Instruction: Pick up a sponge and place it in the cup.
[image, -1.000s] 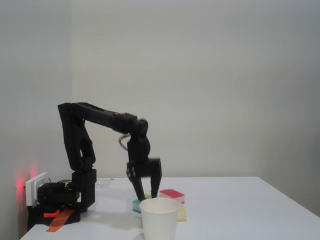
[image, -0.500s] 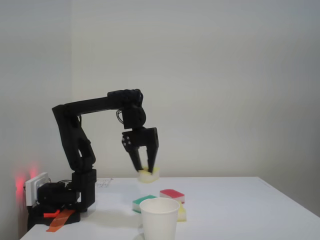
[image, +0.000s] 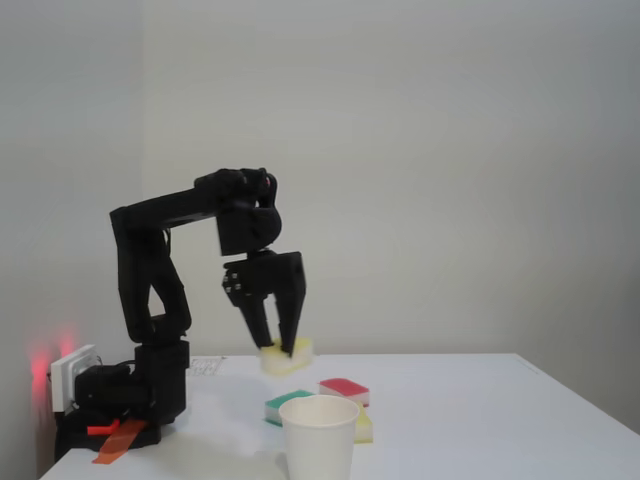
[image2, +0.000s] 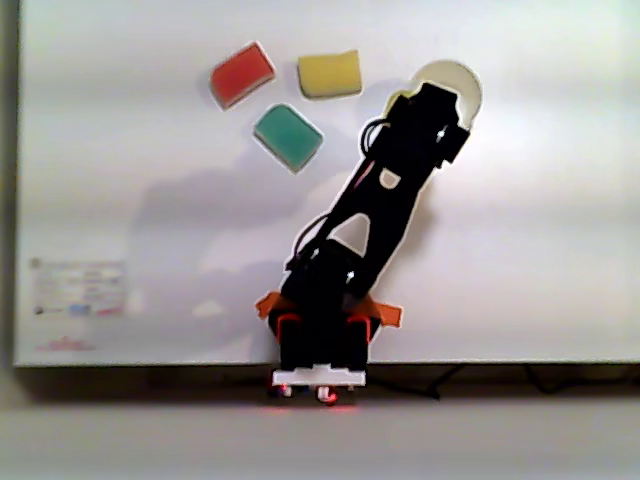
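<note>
Sponge held in the air, cup standing in front.

In the fixed view the black gripper (image: 282, 347) points down with its jaws pinching the pale yellow sponge (image: 285, 358), which hangs clear above the white table (image: 480, 420). The white paper cup (image: 319, 437) stands upright in the foreground, lower and slightly right of the sponge; behind it lie a green-topped sponge (image: 285, 403) and a red-topped sponge (image: 344, 390). In the other view, looking down, the arm (image2: 375, 205) reaches up and right from its base, and its head covers part of the cup (image2: 455, 81). To the left lie the red-topped sponge (image2: 242, 74), a yellow sponge (image2: 330, 74) and the green-topped sponge (image2: 288, 137).
</note>
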